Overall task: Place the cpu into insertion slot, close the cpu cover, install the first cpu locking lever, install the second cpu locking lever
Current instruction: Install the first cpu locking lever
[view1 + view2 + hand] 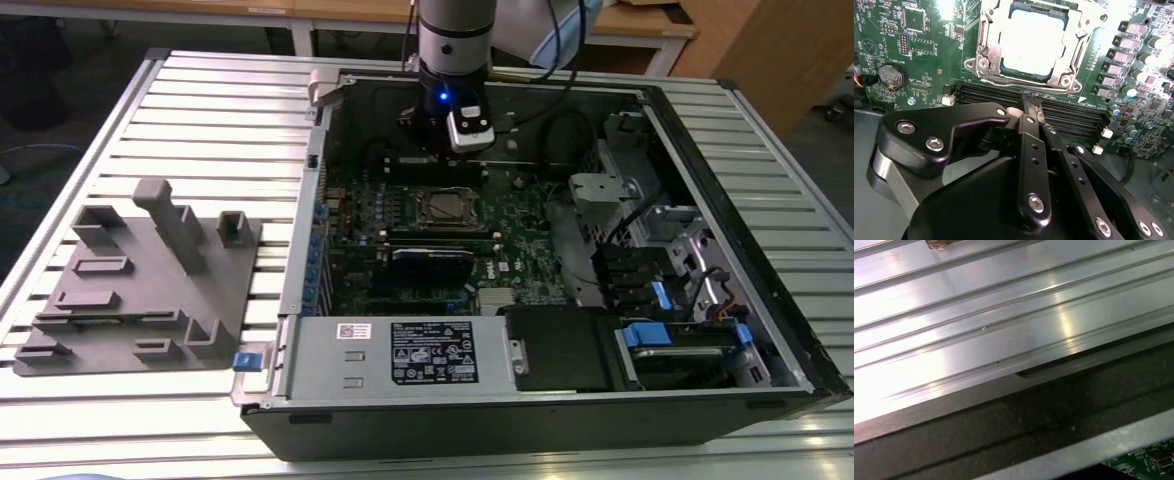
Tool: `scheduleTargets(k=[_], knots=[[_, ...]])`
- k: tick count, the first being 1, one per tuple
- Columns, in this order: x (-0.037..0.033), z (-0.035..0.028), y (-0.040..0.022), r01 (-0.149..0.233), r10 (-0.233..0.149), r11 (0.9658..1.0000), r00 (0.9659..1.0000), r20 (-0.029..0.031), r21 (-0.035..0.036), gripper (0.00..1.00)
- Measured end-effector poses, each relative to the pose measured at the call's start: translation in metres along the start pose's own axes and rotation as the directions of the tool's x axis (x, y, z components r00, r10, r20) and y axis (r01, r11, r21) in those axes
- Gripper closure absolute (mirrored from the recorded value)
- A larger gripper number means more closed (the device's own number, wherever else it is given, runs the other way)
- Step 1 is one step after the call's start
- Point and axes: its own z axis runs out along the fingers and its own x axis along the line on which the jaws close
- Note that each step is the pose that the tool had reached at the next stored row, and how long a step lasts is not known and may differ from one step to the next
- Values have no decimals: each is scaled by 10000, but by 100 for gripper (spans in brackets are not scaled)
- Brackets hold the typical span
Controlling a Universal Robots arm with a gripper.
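Black fingers [1031, 107] pressed together hover just beside the insertion slot [1029, 42], cpu [1031, 40] seated inside.

From the exterior view we look down at an angle on the open pc case [747, 230] on a slatted table [200, 120], fairly far off, arm at frame top. Second wrist view sits close behind the gripper [1032, 106], facing the motherboard [919, 55] w/ the insertion slot [1031, 42] at frame top. First wrist view skims table slats [979, 325] & case edge [1054, 415]; board corner lower right.
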Motion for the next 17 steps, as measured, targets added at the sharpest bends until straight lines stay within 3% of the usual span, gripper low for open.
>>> scheduleTargets(k=[12,17], knots=[[-65,6,22,147,-147,9999,9999,-8,-7,89],[-74,5,0,340,-340,9994,9994,-19,-16,89]])
